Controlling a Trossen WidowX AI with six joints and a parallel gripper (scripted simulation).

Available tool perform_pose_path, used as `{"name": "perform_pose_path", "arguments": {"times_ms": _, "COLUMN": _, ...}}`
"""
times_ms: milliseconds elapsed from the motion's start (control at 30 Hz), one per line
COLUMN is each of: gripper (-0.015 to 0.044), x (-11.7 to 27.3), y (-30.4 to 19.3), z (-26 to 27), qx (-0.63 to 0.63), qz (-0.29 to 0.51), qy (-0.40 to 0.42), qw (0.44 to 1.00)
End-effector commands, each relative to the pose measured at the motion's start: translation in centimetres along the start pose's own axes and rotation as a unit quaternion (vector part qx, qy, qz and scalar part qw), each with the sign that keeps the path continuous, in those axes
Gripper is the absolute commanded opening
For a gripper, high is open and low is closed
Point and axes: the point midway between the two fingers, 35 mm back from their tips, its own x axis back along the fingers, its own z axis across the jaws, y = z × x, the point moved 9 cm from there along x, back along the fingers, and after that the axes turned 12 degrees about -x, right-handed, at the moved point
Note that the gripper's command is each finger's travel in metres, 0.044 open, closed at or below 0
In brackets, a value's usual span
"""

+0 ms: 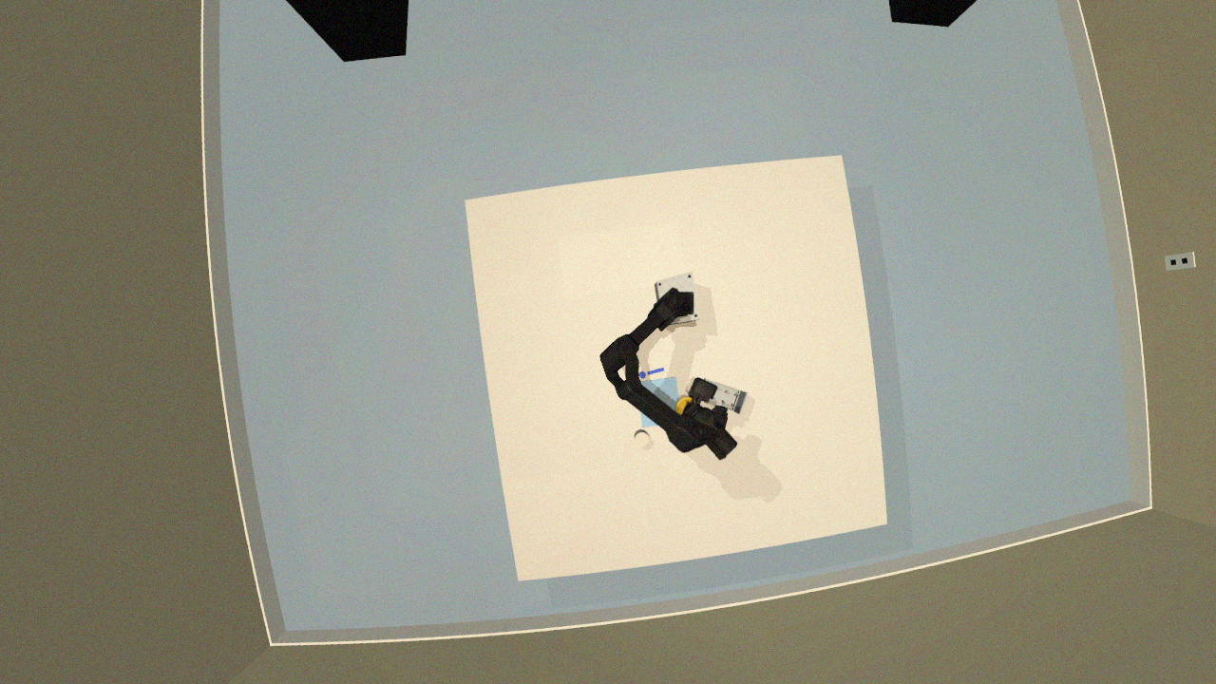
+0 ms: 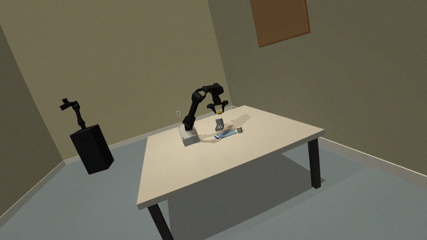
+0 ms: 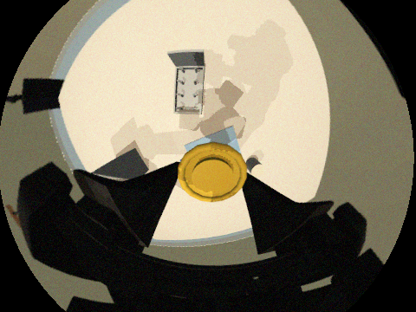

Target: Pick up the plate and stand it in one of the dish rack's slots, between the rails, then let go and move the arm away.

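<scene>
The yellow round plate is held about level, well above the table. My gripper points down and is shut on the plate, with one fingertip at each side of its rim. The grey dish rack stands on the table below the plate in the exterior view. It has two rows of short pegs and a tall panel at one end. In the wrist view it lies above the plate, in line with its left part. In the top view my arm hides part of the gripper and plate.
A light blue mat lies beside the rack. A small blue object lies at its edge. A grey cup stands at its other end. My arm's base is on the same table.
</scene>
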Motion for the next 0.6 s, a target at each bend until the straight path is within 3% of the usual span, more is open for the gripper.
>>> {"name": "perform_pose_path", "arguments": {"times_ms": 0, "gripper": 0.0, "x": -0.2, "y": 0.2, "z": 0.7, "qx": 0.064, "qz": 0.003, "qy": 0.003, "qw": 0.998}}
{"name": "perform_pose_path", "arguments": {"times_ms": 567, "gripper": 0.0, "x": -0.3, "y": 0.5, "z": 3.1, "qx": 0.352, "qz": 0.002, "qy": 0.004, "qw": 0.936}}
